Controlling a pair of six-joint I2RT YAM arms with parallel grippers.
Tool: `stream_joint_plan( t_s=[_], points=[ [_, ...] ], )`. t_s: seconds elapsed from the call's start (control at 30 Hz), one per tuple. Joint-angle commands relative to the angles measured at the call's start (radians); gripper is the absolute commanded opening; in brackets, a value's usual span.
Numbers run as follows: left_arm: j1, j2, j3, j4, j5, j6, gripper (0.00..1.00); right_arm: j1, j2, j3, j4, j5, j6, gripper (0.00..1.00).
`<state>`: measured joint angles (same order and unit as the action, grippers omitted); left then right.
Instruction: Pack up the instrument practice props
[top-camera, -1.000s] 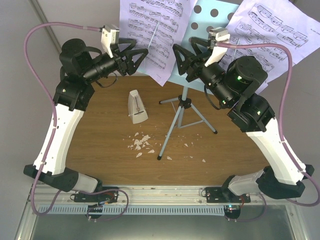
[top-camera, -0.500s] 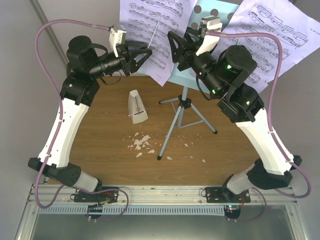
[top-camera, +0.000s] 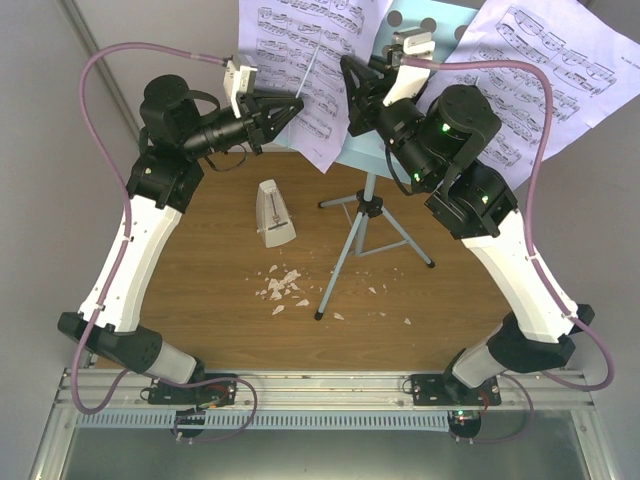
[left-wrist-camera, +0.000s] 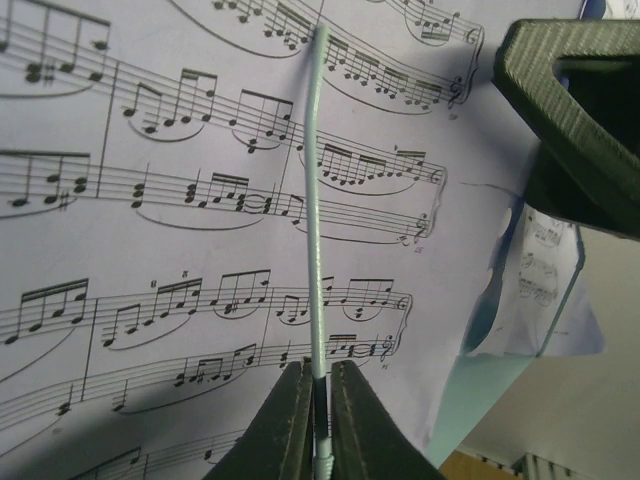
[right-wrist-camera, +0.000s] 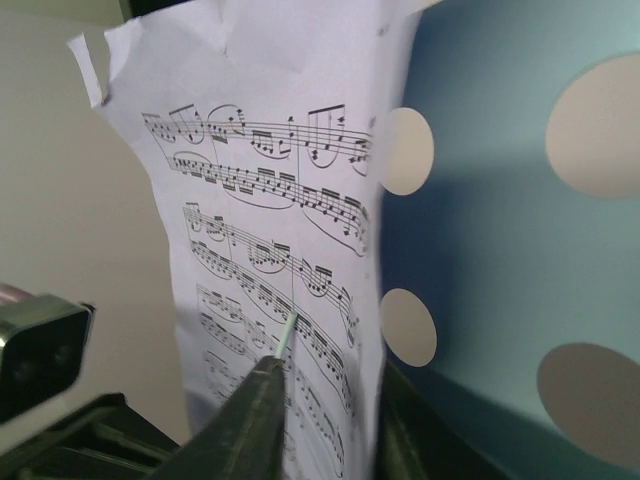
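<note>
Left claw (left-wrist-camera: 318, 420) clenched on music stand (right-wrist-camera: 500, 250)'s page-holder wire (left-wrist-camera: 313, 200), likely to lift it off the sheet-music page (right-wrist-camera: 270, 200). Right claw (right-wrist-camera: 325, 385) straddles that page's edge, clamped or not I can't tell. Stand at bench (top-camera: 200, 300) far edge, middle.

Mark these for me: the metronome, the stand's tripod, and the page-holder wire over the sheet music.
metronome (top-camera: 275, 213), top view, on its front face.
tripod (top-camera: 367, 207), top view, on the hub where the legs meet.
page-holder wire (left-wrist-camera: 311, 200), left wrist view, midway along the rod.
</note>
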<state>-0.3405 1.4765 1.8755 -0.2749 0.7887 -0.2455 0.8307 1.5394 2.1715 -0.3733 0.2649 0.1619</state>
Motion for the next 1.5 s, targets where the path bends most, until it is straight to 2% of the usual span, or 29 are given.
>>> stream_joint_plan(
  t_s=[0.0, 0.03, 0.07, 0.27, 0.5, 0.8, 0.87, 1.0, 1.13, 1.27, 1.3, 1.37, 1.43, 1.47],
  points=[
    [-0.001, -0.010, -0.015, 0.061, 0.007, 0.002, 0.01, 0.008, 0.008, 0.030, 0.028, 0.015, -0.021, 0.08],
    [-0.002, -0.012, -0.020, 0.063, 0.004, 0.002, 0.00, 0.008, 0.008, 0.030, 0.030, 0.015, -0.025, 0.02],
    [0.000, -0.015, -0.026, 0.066, 0.000, 0.002, 0.00, 0.008, 0.008, 0.029, 0.030, 0.014, -0.026, 0.01],
    [0.010, -0.048, -0.108, 0.146, 0.001, 0.002, 0.00, 0.007, -0.015, 0.010, 0.066, 0.035, -0.031, 0.00],
    [0.032, -0.092, -0.210, 0.267, 0.017, -0.043, 0.00, 0.007, -0.162, -0.163, 0.254, 0.113, -0.059, 0.01],
    [0.045, -0.113, -0.261, 0.350, 0.025, -0.080, 0.00, 0.007, -0.214, -0.182, 0.303, 0.138, -0.084, 0.00],
    [0.050, -0.110, -0.260, 0.348, 0.022, -0.091, 0.00, 0.007, -0.258, -0.232, 0.364, 0.088, -0.086, 0.00],
    [0.062, -0.093, -0.245, 0.329, 0.016, -0.118, 0.00, 0.005, -0.375, -0.349, 0.498, -0.152, -0.068, 0.00],
    [0.066, -0.075, -0.235, 0.322, 0.018, -0.144, 0.00, 0.005, -0.453, -0.371, 0.498, -0.338, -0.031, 0.00],
    [0.070, -0.063, -0.226, 0.318, 0.015, -0.160, 0.00, 0.006, -0.520, -0.410, 0.484, -0.414, -0.009, 0.00],
    [0.072, -0.062, -0.225, 0.319, 0.015, -0.162, 0.01, 0.005, -0.529, -0.408, 0.462, -0.426, -0.010, 0.00],
    [0.075, -0.064, -0.225, 0.318, 0.015, -0.162, 0.13, 0.006, -0.539, -0.398, 0.409, -0.448, -0.010, 0.01],
    [0.078, -0.074, -0.225, 0.315, 0.017, -0.152, 0.31, 0.005, -0.548, -0.396, 0.358, -0.470, -0.009, 0.01],
    [0.079, -0.081, -0.226, 0.308, 0.015, -0.144, 0.45, 0.005, -0.551, -0.397, 0.332, -0.473, -0.009, 0.01]
  ],
)
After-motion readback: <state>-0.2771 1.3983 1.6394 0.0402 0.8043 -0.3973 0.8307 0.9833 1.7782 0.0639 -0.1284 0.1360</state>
